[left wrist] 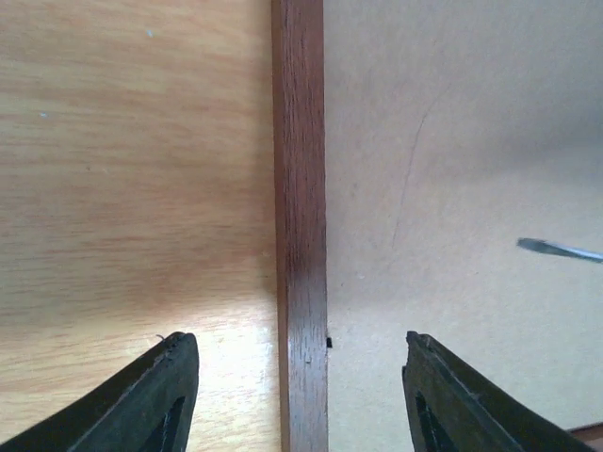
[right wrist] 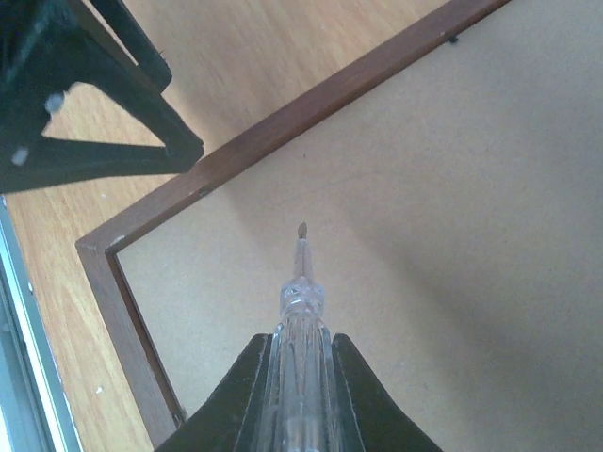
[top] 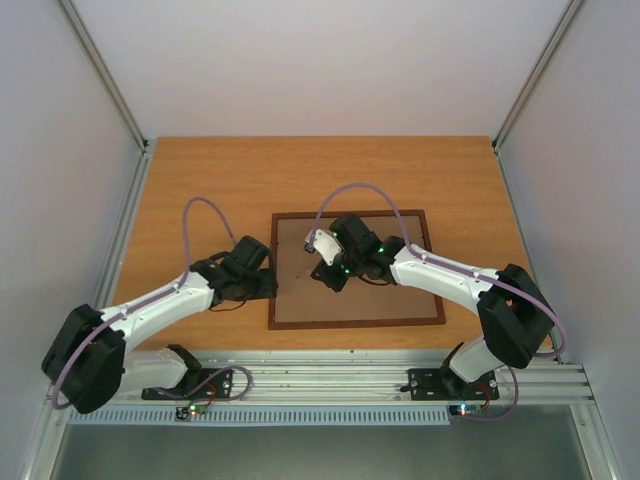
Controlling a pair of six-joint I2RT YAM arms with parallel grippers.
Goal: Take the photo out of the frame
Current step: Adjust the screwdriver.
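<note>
Fingers, left [left wrist: 151,414]: we record them apart. One tip is over the bare table [left wrist: 132,141] and the other over the hardboard back [left wrist: 452,141]. The frame's left rail runs between them with a gap showing on each side, and we see nothing held.

Fingers, right [right wrist: 240,400]: we list them clamped together on a screwdriver [right wrist: 301,311] with a clear handle. Its thin shaft points out ahead over the back board, toward the frame's left side. We cannot tell whether the tip touches the board.

Frame [top: 355,323]: we note thin, dark reddish-brown wood lying flat on the table near its middle, back side up. The left rail is under the left fingers, and the right arm reaches in across the right half.

Hardboard back: we find it plain brown, filling the frame's opening from rail to rail. A faint curved scratch shows in the left wrist view.

Tab [right wrist: 452,39]: we count one small dark piece at the inner edge of a rail, and another like it further along the same rail.

Photo: we see no part of it, since the back covers the opening.

Table: we enter it as an orange-brown wood surface.
</note>
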